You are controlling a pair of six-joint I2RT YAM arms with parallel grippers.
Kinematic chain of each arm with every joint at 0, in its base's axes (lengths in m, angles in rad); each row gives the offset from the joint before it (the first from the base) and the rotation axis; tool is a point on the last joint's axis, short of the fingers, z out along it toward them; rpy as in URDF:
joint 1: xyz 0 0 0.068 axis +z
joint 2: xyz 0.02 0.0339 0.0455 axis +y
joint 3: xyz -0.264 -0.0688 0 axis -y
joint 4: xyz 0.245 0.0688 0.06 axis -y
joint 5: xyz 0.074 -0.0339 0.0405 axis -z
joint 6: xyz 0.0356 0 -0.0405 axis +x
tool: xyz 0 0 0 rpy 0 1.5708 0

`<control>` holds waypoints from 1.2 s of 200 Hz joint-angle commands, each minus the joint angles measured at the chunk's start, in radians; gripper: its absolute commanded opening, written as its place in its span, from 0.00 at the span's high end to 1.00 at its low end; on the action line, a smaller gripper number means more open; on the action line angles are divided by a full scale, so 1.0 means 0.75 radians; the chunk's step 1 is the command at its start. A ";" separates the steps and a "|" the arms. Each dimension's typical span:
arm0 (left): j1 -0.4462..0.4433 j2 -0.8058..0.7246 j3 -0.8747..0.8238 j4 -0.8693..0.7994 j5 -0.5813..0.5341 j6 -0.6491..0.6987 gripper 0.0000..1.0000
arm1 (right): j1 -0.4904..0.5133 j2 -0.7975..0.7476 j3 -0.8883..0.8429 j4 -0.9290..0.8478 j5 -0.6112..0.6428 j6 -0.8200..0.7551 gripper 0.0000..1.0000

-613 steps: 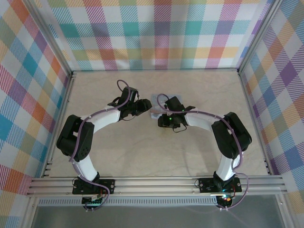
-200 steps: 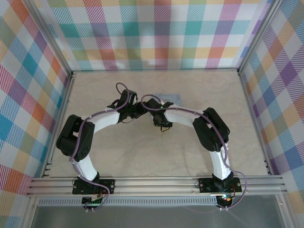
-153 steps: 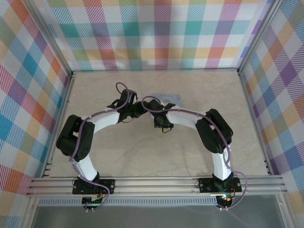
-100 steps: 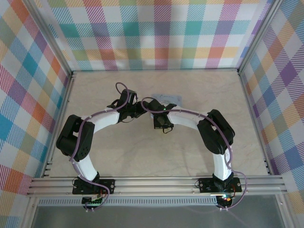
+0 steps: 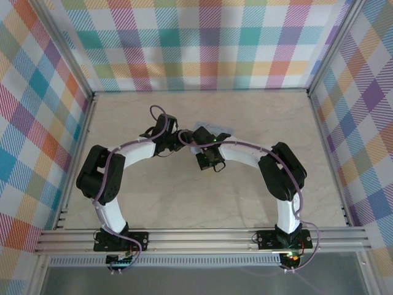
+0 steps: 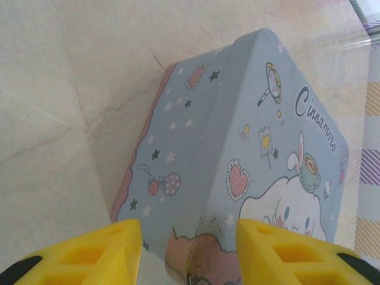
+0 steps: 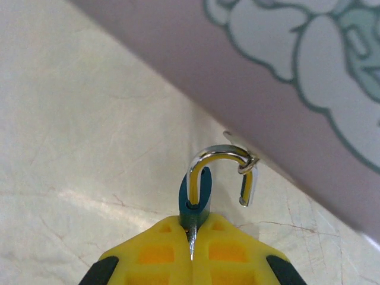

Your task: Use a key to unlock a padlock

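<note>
The padlock (image 7: 195, 200) is a small dark teal block and my right gripper (image 7: 191, 240) is shut on its body. Its chrome shackle (image 7: 217, 153) stands open, the free end hanging through a small ring (image 7: 248, 165) at the edge of the pale blue cartoon tin (image 7: 267, 71). A thin metal sliver shows between the right fingers; I cannot make out the key. My left gripper (image 6: 189, 252) is open, with its yellow fingers (image 6: 101, 252) on either side of the tin's (image 6: 237, 136) near corner. From above, both grippers meet at the tin (image 5: 216, 130).
The pale marbled tabletop (image 5: 184, 203) stretches in front of the arms. Checked cloth walls (image 5: 209, 43) and aluminium frame posts (image 5: 89, 123) close the workspace on three sides.
My right arm has swung left and its wrist now sits close against the left gripper. The tin has shifted a little with it. The left arm has barely moved.
</note>
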State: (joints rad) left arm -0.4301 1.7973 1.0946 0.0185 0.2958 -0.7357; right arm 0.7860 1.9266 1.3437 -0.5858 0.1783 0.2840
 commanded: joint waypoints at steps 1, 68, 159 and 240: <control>0.019 0.022 0.048 -0.027 -0.006 0.029 0.54 | -0.003 -0.028 0.061 -0.071 -0.076 -0.200 1.00; 0.023 0.062 0.106 -0.050 -0.011 0.067 0.55 | -0.018 -0.049 0.054 -0.076 -0.113 -0.454 1.00; 0.023 0.128 0.053 0.098 0.182 -0.003 0.69 | -0.021 -0.020 0.127 0.030 -0.219 -0.633 1.00; 0.027 0.087 0.015 0.107 0.143 -0.015 0.67 | -0.015 -0.066 0.059 0.085 -0.241 -0.681 1.00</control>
State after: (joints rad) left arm -0.4099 1.8824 1.1378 0.1078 0.4076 -0.7471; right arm 0.7670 1.9270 1.4094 -0.5945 0.0322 -0.2050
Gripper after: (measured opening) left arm 0.313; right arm 0.060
